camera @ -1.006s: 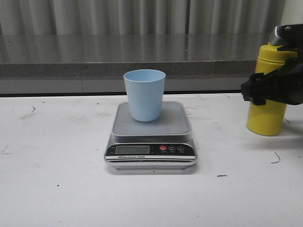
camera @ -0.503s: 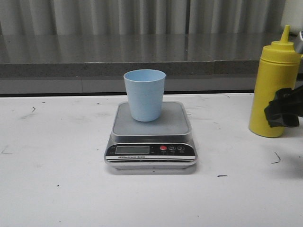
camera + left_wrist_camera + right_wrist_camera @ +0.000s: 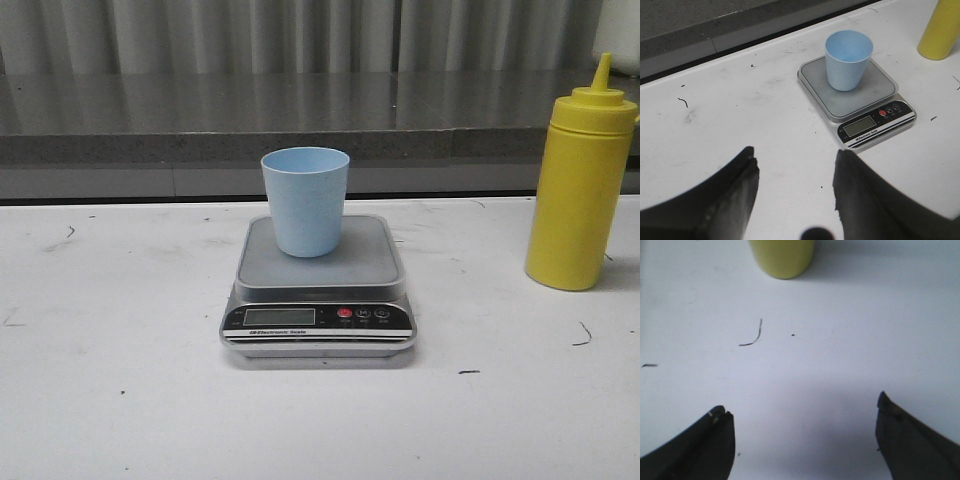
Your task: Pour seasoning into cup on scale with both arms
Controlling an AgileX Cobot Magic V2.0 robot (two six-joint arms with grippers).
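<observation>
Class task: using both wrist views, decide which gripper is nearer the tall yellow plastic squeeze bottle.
Right. The right gripper faces the tall yellow plastic squeeze bottle across bare table; the left gripper sits short of the scale, bottle at the far corner.

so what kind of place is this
Probably a lab or test bench staged as a kitchen counter: a scuffed white table, a grey stone-look ledge before a pale curtain, and a digital scale.

scale (image 3: pixel 318 300) | black front panel | small white print reads "Electronic Scale" under LCD display (image 3: pixel 280 317) | display blank | button labels too small to read
</observation>
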